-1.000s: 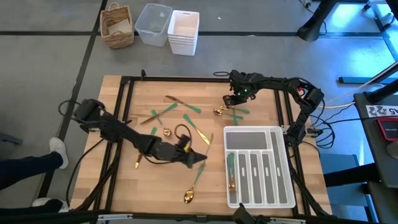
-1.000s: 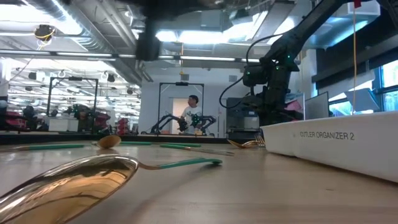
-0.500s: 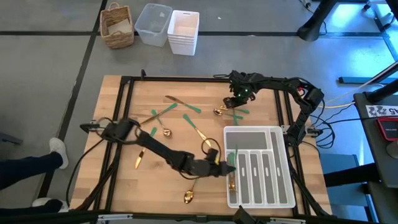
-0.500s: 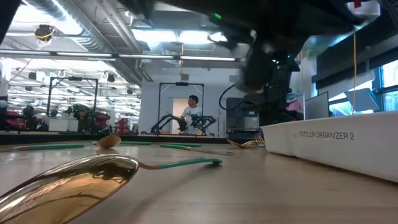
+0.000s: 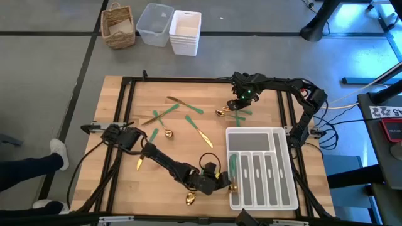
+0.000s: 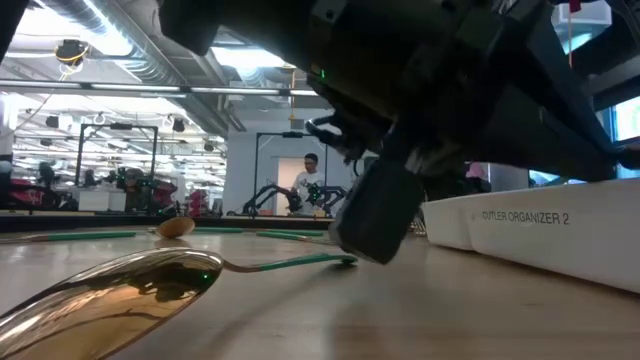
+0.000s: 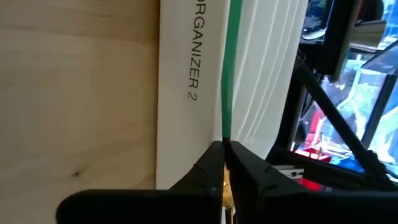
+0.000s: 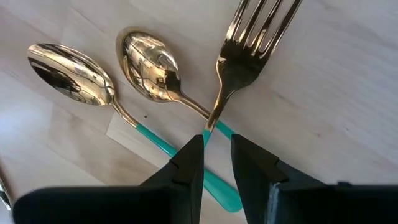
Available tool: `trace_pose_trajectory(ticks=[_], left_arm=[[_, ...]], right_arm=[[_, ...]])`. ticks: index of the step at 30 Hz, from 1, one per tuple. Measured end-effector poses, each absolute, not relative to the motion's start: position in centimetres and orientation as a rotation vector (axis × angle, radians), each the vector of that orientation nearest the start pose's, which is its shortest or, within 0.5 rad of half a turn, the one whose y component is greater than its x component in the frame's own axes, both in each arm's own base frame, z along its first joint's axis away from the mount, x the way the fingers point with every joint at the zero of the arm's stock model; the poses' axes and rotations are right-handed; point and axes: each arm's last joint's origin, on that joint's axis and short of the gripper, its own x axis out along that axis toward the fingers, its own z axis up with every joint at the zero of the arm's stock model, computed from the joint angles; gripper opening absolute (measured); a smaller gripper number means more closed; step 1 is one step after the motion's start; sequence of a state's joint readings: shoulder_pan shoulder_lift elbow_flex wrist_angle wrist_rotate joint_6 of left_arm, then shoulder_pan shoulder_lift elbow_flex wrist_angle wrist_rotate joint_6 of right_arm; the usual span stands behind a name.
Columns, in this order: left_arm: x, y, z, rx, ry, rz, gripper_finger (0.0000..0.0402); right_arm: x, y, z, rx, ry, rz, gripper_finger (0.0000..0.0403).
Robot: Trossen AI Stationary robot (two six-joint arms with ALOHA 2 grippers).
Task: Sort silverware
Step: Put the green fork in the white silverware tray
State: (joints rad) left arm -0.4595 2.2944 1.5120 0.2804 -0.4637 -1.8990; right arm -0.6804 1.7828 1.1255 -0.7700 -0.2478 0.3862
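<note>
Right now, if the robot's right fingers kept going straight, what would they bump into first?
Probably the gold fork: its thin neck already sits between the right gripper's fingers. Just beneath lie two spoons' green handles, then the wooden table. Depth is hard to judge.

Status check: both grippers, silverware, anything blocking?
Left gripper shut on green-handled piece over white tray. Right gripper straddling fork. Nothing blocking.

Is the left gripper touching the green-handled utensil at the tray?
Touching. In the left wrist view, the left gripper has its fingers shut on the green handle, which runs along the white tray.
</note>
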Motion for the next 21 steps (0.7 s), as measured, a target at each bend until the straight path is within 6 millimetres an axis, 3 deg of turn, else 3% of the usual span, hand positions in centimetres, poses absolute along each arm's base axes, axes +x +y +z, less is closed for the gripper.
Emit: trace_pose_trajectory(ticks=[17, 21], left_arm=[[46.2, -17.3, 12.6, -1.527, 0.269, 0.428, 0.0016], [46.3, -17.0, 12.5, -1.523, 0.322, 0.413, 0.004]], right_arm=[[25.3, -19.6, 16.5, 0.967, 1.223, -0.613, 0.0083], [25.3, -19.6, 16.5, 0.968, 1.223, -0.613, 0.0083]])
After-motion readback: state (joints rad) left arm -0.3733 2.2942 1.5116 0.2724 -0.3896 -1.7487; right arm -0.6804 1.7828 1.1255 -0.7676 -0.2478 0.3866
